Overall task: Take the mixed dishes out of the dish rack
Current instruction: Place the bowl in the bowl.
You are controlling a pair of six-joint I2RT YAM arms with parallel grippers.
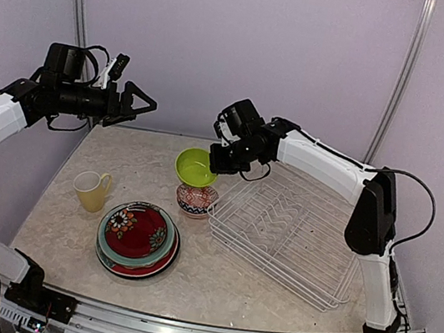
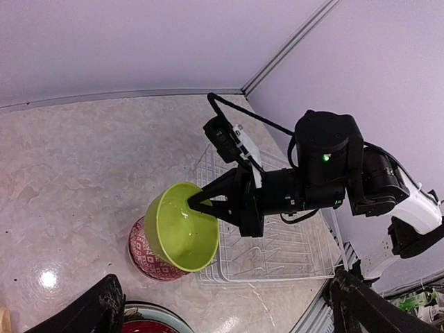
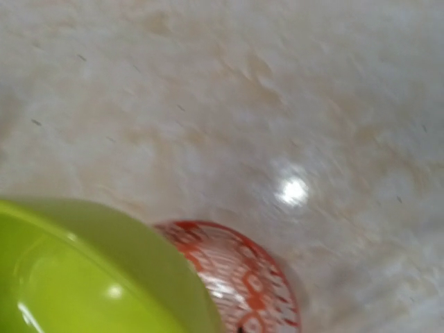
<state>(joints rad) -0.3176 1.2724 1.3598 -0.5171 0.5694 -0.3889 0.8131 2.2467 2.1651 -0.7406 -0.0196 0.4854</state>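
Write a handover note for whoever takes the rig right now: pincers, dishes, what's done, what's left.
Left pincer: open, empty, raised above the table's far left corner.
Right pincer: shut on the rim of the green bowl, holding it tilted over the red bowl, just left of the rack. Can't tell whether the bowls touch.
Mug and plate stack: on the table, front left.
Done: rack looks empty.
Left: set the green bowl down, probably into the red bowl, then release.
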